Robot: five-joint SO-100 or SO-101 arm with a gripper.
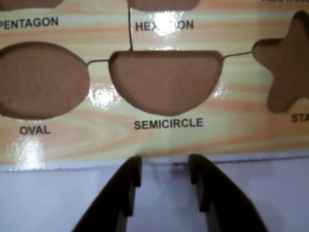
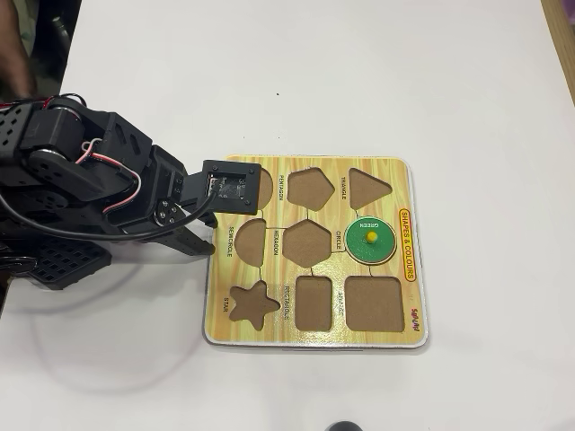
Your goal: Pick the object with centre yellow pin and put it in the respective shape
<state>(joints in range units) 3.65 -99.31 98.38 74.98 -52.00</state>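
In the overhead view the green disc with the yellow pin (image 2: 370,238) lies flat on the right side of the yellow puzzle board (image 2: 406,301). It fills the round cut-out beside the CIRCLE label, so the cut-out itself is hidden under it. My gripper (image 2: 208,245) is at the board's left edge, well apart from the disc. In the wrist view the gripper (image 1: 164,166) is open and holds nothing. It hangs over the white table just short of the board (image 1: 96,142), facing the semicircle cut-out (image 1: 166,79). The disc is out of the wrist view.
Empty brown cut-outs surround the disc: hexagon (image 2: 307,242), triangle (image 2: 367,187), a square (image 2: 373,303), the star (image 2: 253,305) and the oval (image 1: 41,79). My black arm (image 2: 81,180) covers the table's left side. White table (image 2: 269,81) stretches around the board.
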